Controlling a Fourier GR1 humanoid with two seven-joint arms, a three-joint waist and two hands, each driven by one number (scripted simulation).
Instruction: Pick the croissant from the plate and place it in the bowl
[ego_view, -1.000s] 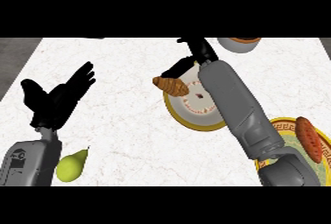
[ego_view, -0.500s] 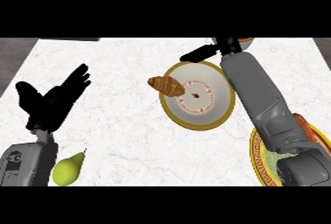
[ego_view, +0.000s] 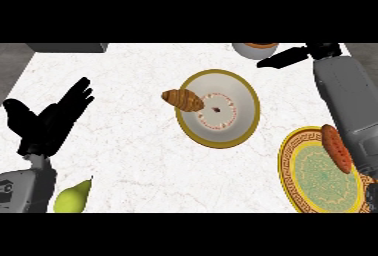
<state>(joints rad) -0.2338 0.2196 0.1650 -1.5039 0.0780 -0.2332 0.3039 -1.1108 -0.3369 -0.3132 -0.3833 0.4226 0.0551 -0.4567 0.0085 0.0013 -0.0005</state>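
The right hand (ego_view: 289, 56) is pulling back away from the bowl (ego_view: 255, 49), fingers relaxed and holding nothing, while the croissant (ego_view: 183, 99) is lying on the bowl (ego_view: 244, 125) rim (unmoved). The left hand (ego_view: 50, 120) is resting spread.

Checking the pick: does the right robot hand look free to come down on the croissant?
Probably yes. The croissant lies uncovered on the left rim of the bowl; the right robot hand hovers beyond the bowl's far right, nothing between them.
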